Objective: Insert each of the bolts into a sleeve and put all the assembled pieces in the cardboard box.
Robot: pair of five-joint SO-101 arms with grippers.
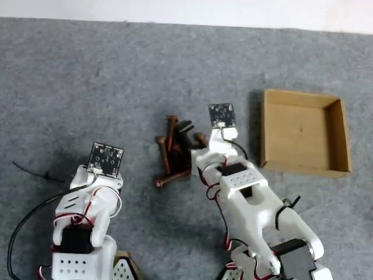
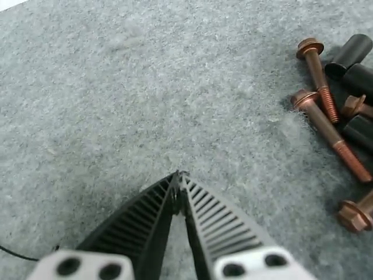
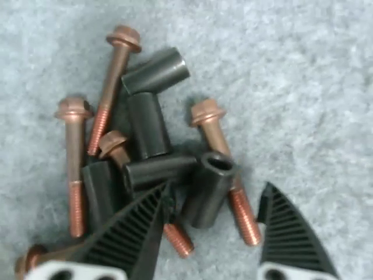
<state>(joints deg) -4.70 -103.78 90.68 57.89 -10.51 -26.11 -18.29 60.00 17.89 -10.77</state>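
Note:
Several copper bolts (image 1: 166, 154) and black sleeves (image 1: 185, 129) lie in a loose pile on the grey felt, left of the cardboard box (image 1: 300, 131), which is empty. My right gripper (image 3: 217, 186) is open just above the pile. One sleeve (image 3: 208, 189), its open end showing, and a bolt (image 3: 213, 131) lie between the fingers. More sleeves (image 3: 148, 125) and bolts (image 3: 115, 76) lie beyond them. My left gripper (image 2: 179, 175) is shut with nothing in it, over bare felt to the left of the pile. Several of the bolts (image 2: 329, 131) and sleeves lie off to its side.
The right arm (image 1: 250, 192) stretches from the front edge up to the pile, with the box close on its right. The left arm (image 1: 87, 204) stands at the front left, a thin black cable (image 1: 32, 172) beside it. A pale strip (image 1: 186, 10) borders the felt at the back.

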